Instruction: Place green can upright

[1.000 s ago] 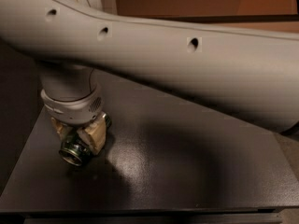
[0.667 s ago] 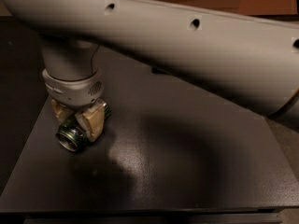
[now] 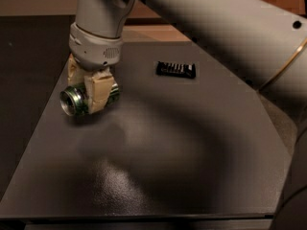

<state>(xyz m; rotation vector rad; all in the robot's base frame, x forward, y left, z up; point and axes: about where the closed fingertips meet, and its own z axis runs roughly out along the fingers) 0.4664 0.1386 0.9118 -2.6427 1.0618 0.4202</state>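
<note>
The green can (image 3: 73, 101) is held on its side, its silver rimmed end facing left and toward the camera. My gripper (image 3: 88, 91) hangs from the pale arm at the upper left and is shut on the can, with a tan padded finger (image 3: 100, 93) across the can's body. The can sits just above the dark table (image 3: 158, 166) near its left edge. The can's far end sticks out past the fingers on the right.
A flat black ribbed packet (image 3: 176, 69) lies on the table toward the back middle. The big pale arm (image 3: 230, 28) crosses the upper right of the view. The table's left edge runs close beside the can.
The arm has swung upward and back, uncovering the far part of the table and the black packet. The can stays in the gripper, now raised slightly off the table.
</note>
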